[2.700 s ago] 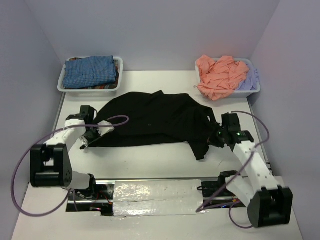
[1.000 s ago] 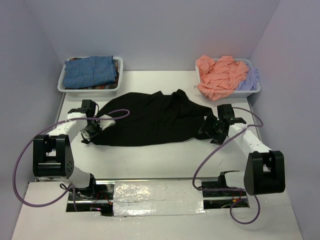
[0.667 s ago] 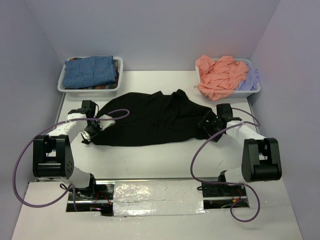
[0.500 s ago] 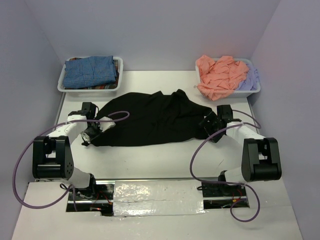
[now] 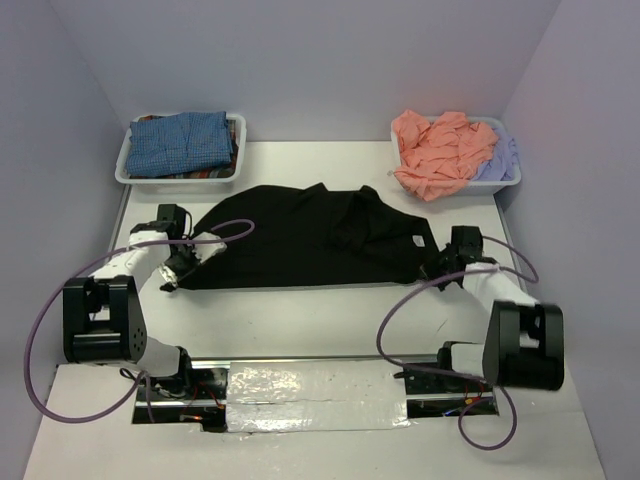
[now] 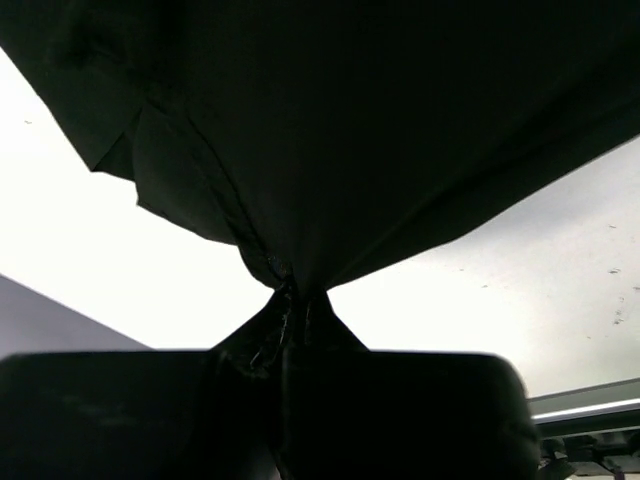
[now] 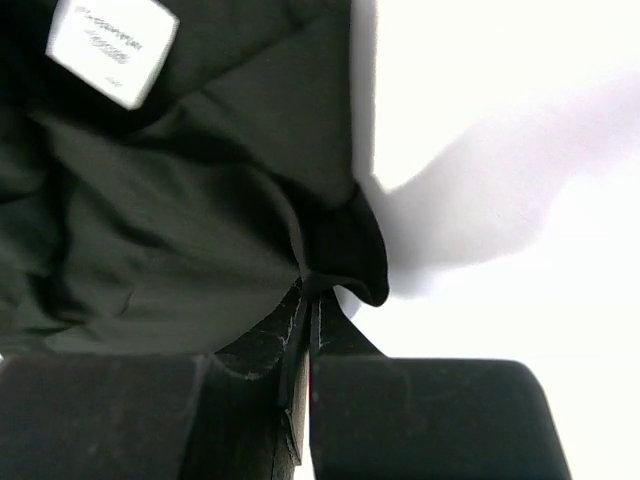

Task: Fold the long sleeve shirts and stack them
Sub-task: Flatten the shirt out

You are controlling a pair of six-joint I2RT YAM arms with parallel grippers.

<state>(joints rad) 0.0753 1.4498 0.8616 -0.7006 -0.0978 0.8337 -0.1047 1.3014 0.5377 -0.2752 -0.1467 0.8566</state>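
Observation:
A large black shirt (image 5: 310, 240) lies spread across the middle of the table. My left gripper (image 5: 186, 262) is shut on its left edge, where the cloth (image 6: 330, 150) bunches into the closed fingertips (image 6: 296, 298). At the shirt's right edge my right gripper (image 5: 438, 262) is shut on the hem (image 7: 345, 250), right at its fingertips (image 7: 310, 296). A white label (image 7: 112, 48) shows on the cloth near that grip. A blue-checked shirt (image 5: 182, 142) lies folded in the back left bin. A salmon-pink shirt (image 5: 440, 150) and a pale lavender one (image 5: 497, 160) fill the back right bin.
A white bin (image 5: 128, 166) stands at the back left and another (image 5: 510, 180) at the back right. A silver strip (image 5: 310, 395) runs along the near edge between the arm bases. Purple cables loop from both arms. Walls close in on three sides.
My right gripper has shut on the shirt's right edge. The left gripper kept its grip and barely moved.

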